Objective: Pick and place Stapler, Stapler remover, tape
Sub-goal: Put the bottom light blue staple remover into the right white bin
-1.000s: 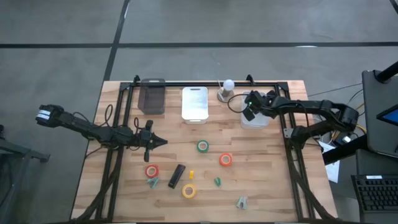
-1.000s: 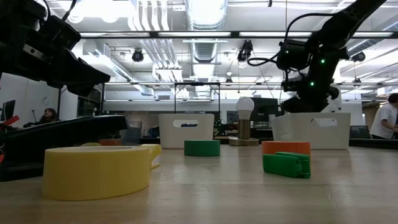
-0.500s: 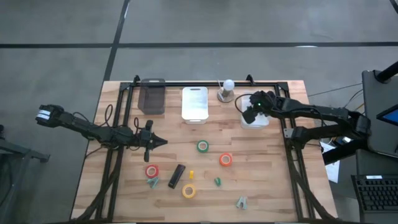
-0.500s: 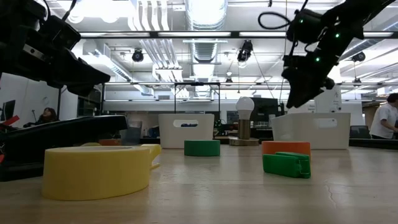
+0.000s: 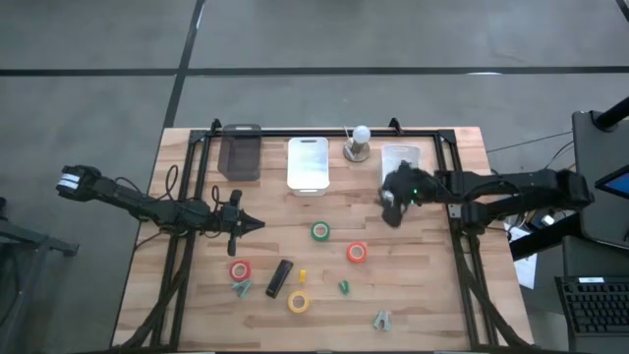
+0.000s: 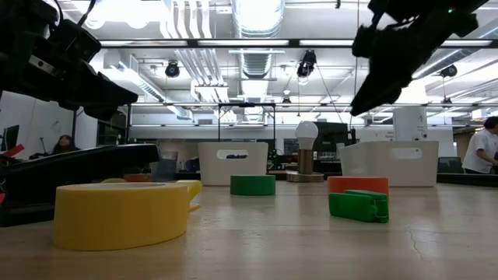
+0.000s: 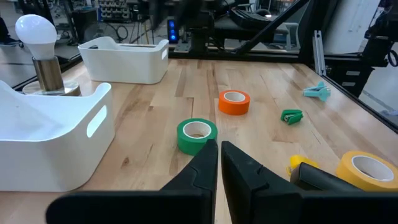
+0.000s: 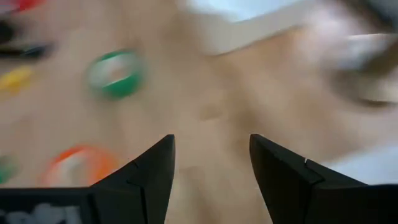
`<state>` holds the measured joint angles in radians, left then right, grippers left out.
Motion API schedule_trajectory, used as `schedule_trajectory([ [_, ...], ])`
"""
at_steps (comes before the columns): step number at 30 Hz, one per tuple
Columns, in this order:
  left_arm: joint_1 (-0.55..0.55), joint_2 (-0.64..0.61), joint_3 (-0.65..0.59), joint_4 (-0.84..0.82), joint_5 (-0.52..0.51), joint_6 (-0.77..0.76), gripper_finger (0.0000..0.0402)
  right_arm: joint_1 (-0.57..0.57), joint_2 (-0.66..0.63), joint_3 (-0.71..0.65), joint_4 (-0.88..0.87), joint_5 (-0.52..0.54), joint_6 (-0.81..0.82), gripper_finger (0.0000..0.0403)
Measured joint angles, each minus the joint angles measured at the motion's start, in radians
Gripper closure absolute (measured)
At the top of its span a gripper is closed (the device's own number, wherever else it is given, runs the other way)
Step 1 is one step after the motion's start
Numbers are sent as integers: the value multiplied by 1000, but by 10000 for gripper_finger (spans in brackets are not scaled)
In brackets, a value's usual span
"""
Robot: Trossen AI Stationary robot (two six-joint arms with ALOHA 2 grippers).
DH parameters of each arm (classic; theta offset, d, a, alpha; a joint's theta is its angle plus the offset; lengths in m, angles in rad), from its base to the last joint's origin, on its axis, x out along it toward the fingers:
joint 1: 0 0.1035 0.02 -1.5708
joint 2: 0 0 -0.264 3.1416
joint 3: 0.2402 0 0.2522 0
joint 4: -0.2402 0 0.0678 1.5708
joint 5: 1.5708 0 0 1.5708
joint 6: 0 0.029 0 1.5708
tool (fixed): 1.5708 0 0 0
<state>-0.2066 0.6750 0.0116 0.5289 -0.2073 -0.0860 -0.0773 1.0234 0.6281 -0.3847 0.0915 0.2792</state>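
Note:
The black stapler lies flat near the table's near edge, with the red tape roll to its left and the yellow roll to its right. The green roll and the orange-red roll lie flat mid-table. My right gripper hangs open in the air to the right of the green roll, just near of the right white bin. Its wrist view shows the green roll and the orange-red roll ahead. My left gripper waits shut, left of the green roll.
A dark bin, a white bin and a bulb on a stand line the far edge. Small pieces lie on the near part of the table: a green one, a yellow one and two grey-teal ones.
My right gripper has swung from above the right white bin toward the table's near edge and a little left, coming over bare wood beside the green and orange-red rolls. In the low view it has also risen. The left arm and all objects have stayed put.

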Motion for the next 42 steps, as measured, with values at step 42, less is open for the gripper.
schedule_trajectory([
  [42,0,0,0,0,0,0,378,671,573,46,609,-319,302,263],
])
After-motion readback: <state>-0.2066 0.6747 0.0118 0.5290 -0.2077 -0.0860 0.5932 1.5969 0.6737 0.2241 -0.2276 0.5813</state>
